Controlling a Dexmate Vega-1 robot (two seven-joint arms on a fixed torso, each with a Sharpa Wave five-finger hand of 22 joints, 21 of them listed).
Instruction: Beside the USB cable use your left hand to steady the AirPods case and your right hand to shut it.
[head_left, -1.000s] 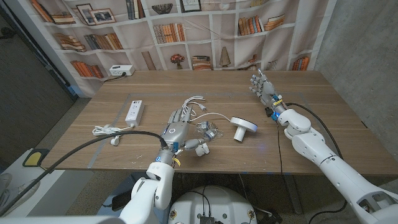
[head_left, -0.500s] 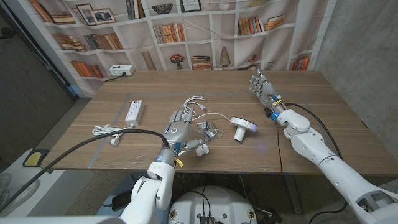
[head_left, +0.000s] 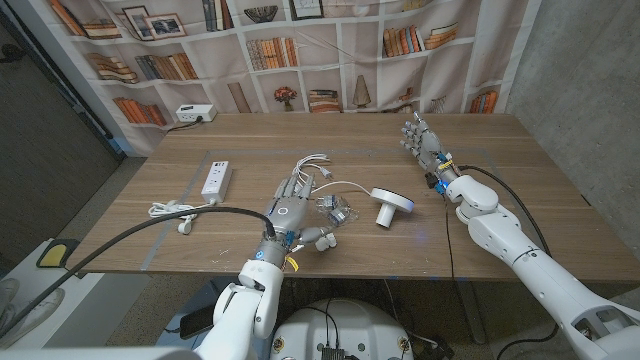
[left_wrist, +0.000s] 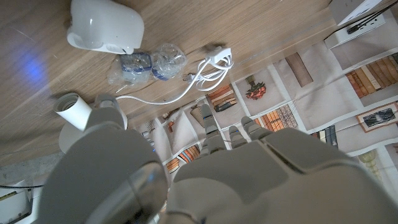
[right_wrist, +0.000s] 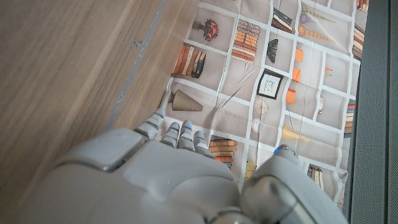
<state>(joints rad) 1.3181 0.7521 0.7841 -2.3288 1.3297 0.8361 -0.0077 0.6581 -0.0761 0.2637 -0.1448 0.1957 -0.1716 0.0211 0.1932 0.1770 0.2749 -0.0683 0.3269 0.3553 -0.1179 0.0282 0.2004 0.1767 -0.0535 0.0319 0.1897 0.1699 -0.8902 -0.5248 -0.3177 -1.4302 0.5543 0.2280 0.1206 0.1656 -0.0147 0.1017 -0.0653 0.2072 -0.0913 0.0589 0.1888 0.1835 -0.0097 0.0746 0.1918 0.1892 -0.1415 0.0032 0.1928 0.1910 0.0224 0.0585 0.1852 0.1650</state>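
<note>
AirPods case beside USB cable, mid-table

Even indoor light, soft shadows, blue glare spot on table, blurred wrist foregrounds

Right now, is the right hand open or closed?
Open: the right hand has its fingers apart and holds nothing.

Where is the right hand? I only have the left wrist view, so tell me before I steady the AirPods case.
Observer: The right hand is far off, over the table's far right part, fingers apart, holding nothing.
Operator: Now place my left hand against the case.
Observer: In the head view the left hand reaches toward the USB cable. The AirPods case lies nearer the robot, just right of that hand; contact is unclear.
Operator: Report what lies on its other side.
Observer: A white power strip lies further left.
</note>
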